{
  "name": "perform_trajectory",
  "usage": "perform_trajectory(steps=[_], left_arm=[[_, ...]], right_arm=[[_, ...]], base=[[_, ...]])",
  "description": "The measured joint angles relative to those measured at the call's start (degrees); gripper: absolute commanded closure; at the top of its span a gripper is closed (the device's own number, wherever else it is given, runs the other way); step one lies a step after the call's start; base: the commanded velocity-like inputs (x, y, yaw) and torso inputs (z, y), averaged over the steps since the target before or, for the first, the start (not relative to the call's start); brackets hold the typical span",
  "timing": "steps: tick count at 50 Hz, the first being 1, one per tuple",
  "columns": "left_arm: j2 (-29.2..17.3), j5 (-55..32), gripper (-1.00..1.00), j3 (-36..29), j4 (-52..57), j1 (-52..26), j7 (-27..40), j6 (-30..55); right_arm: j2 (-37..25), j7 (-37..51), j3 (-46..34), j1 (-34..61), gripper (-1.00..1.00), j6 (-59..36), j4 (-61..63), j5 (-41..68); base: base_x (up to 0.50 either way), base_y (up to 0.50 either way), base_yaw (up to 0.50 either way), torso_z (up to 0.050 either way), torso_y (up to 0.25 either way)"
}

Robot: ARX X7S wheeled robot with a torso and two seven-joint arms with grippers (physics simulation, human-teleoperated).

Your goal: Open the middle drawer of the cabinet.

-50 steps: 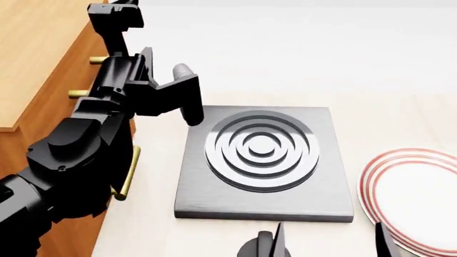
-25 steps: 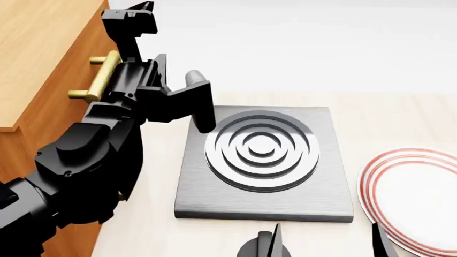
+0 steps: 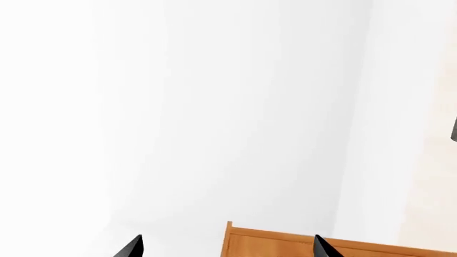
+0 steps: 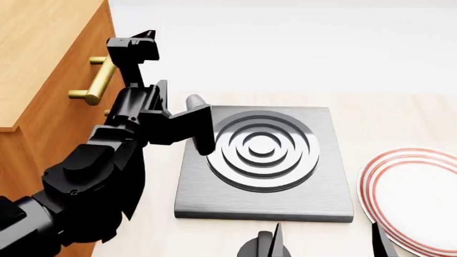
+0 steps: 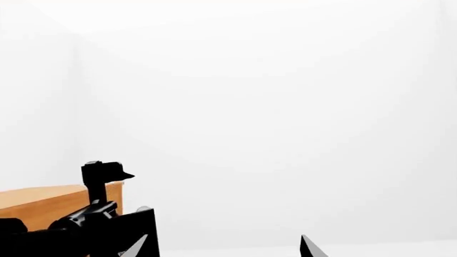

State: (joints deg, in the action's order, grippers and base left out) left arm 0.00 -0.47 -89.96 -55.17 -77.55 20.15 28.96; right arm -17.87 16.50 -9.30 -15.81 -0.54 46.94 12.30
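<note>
Standing at the head view's left edge, the cabinet [image 4: 50, 64] shows its orange-brown top and its front, drawers shut flush as far as visible. Two brass handles stick out of the front. Which drawers they belong to cannot be told; the middle drawer is not separable here. Left arm [image 4: 93, 176] raised in front of the cabinet, left gripper [image 4: 136, 45] just beside the upper handle, apart from it. Left wrist view: two finger tips [image 3: 130, 248] spread wide, nothing between, cabinet edge [image 3: 286, 243] behind. Right gripper [image 5: 221, 247]: two tips set apart, empty. On the table [image 4: 150, 235]: grey burner plate [image 4: 264, 163], red-rimmed plate [image 4: 418, 195] to its right.
</note>
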Motion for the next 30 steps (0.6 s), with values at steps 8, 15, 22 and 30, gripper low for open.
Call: perform_trajectory(steps=[8, 15, 22, 30], left_arm=[[0.0, 0.5, -1.0, -0.1, 0.0, 1.5, 0.7, 0.0], [0.0, 1.0, -1.0, -0.1, 0.1, 2.7, 1.1, 0.0], [0.0, 1.4, -1.0, -0.1, 0.2, 3.8, 1.4, 0.0], [0.0, 1.4, -1.0, -0.1, 0.1, 4.6, 1.8, 0.1]], right_arm=[[-0.2, 0.1, -0.2, 0.1, -1.0, 0.2, -0.2, 0.1], [-0.4, 0.3, -0.3, 0.1, -1.0, 0.3, -0.3, 0.2], [-0.5, 0.4, -0.4, 0.1, -1.0, 0.3, -0.3, 0.3], [-0.7, 0.6, -0.6, 0.3, -1.0, 0.3, -0.5, 0.5]], base=[[0.0, 0.0, 0.0, 0.0, 0.0], [0.0, 0.0, 0.0, 0.0, 0.0], [0.0, 0.0, 0.0, 0.0, 0.0], [0.0, 0.0, 0.0, 0.0, 0.0]])
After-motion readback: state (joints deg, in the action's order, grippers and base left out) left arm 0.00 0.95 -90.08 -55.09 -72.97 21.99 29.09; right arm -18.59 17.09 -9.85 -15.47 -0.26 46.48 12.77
